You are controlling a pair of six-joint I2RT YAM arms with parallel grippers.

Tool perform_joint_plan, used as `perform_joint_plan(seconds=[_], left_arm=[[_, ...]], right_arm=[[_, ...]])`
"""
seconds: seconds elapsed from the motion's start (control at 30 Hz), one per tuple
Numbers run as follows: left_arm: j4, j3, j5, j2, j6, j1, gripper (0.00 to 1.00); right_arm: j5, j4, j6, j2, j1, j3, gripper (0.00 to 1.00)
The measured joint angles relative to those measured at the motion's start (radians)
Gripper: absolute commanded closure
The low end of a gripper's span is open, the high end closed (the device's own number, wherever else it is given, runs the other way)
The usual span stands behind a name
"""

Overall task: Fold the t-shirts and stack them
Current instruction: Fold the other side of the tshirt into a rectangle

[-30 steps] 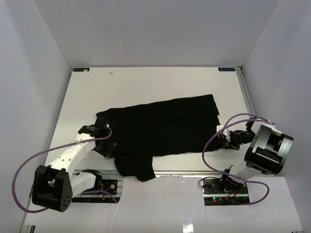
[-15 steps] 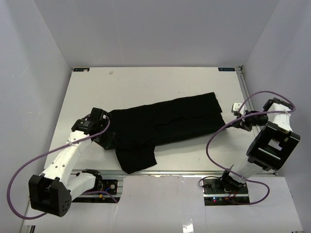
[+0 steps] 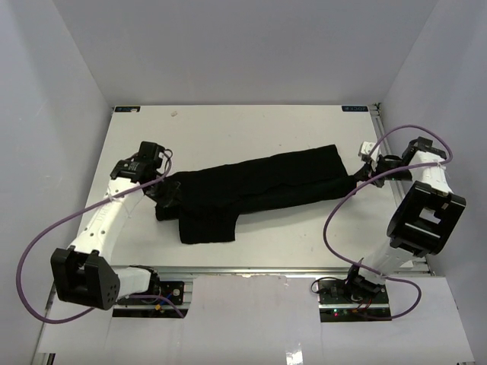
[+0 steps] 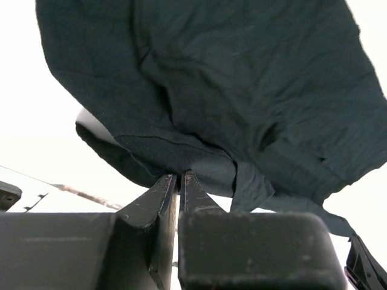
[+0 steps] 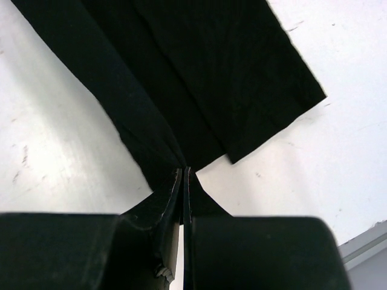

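Fabric of the black t-shirt (image 3: pixel 259 186) lies stretched across mid-frame on the bench (image 3: pixel 251 129), because the left claw (image 3: pixel 163 198) pinches its left end and the right claw (image 3: pixel 359 176) pinches its right corner, apparently to fold its raised near edge over toward the back.

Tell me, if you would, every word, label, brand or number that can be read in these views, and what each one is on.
No text here is legible.
Far-left dark label at the back edge of the table: too small to read.
Far-right dark label at the same edge: faint pale marks, too small to read.
The t-shirt: plain black, no print showing in any view.
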Motion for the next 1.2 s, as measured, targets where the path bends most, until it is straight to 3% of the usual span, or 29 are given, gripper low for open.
perform_joint_plan(seconds=[0.37,0.83,1.2], left_arm=[[0.04,0.169,0.03,0.163,0.072,0.077,0.92],[0.094,0.197,0.083,0.294,0.145,0.163,0.92],[0.144,0.295,0.091,0.441,0.191,0.191,0.92]], right_arm=[[-0.012,0.294,0.342,0.129,0.083,0.088,0.94],[-0.003,0.529,0.595,0.192,0.164,0.13,0.94],[0.102,0.702,0.76,0.286,0.238,0.137,0.94]])
